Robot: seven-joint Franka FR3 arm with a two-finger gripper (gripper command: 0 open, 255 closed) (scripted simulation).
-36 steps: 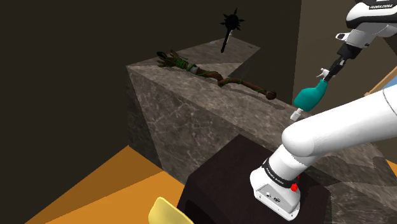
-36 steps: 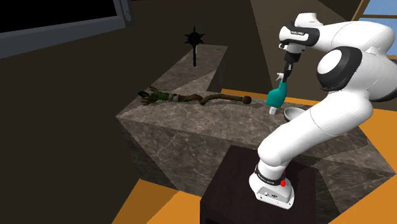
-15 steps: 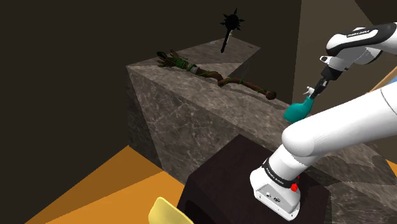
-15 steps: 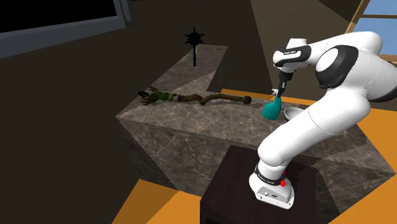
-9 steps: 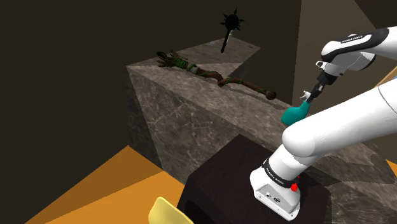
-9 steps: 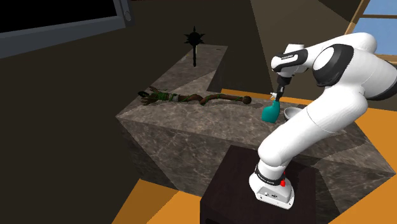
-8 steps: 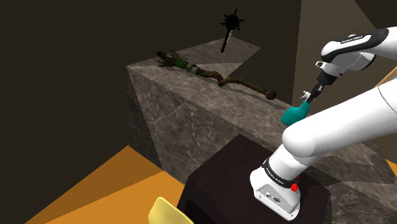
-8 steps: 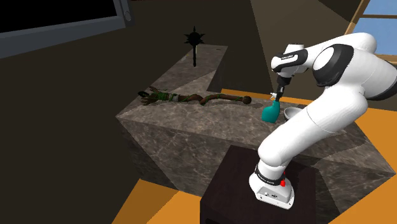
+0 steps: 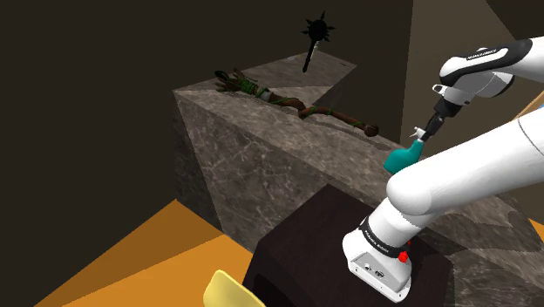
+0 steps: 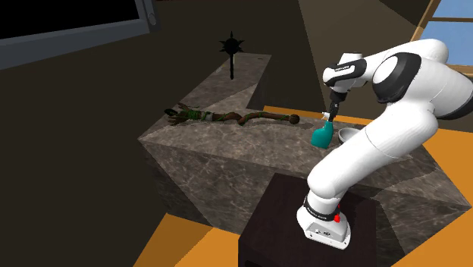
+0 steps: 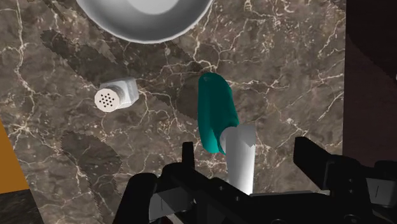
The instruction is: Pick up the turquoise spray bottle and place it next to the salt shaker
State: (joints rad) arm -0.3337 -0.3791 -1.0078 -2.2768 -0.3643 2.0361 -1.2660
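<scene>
**Dark marble counter, spray bottle under spread fingers**

Dark brown marble with pale veins made up the counter [image 11: 286, 70] under the tool. The black gripper [image 11: 247, 153] hung over it on the white arm [image 9: 471, 174], pointing down. Its two fingers [image 11: 187, 154] stood spread apart. The white spray head of the turquoise spray bottle [image 11: 213, 114] sat in the gap between them, and neither finger appeared to touch it.

In the second exterior view the turquoise spray bottle [image 10: 321, 137] stood on the stone directly below the gripper [image 10: 330, 116]. The shoulder view showed the same stack, with the gripper [image 9: 425, 133] just above the bottle [image 9: 401, 160].

Off to one side of the fingers, near the bottle but apart from it, a white salt shaker [image 11: 118, 95] stood with its holed top facing the camera. Beyond the fingertips, past both shaker and bottle, lay a grey bowl [image 11: 146, 19], which the second exterior view placed just beside the bottle [image 10: 350, 135].

Farther from the tool along the counter lay a gnarled branch [image 9: 296, 103]. Beyond that, a black spiked mace [image 9: 316, 35] stood on end.

Below the arm sat its dark stand [image 9: 305, 253] on an orange floor [image 9: 148, 253].
</scene>
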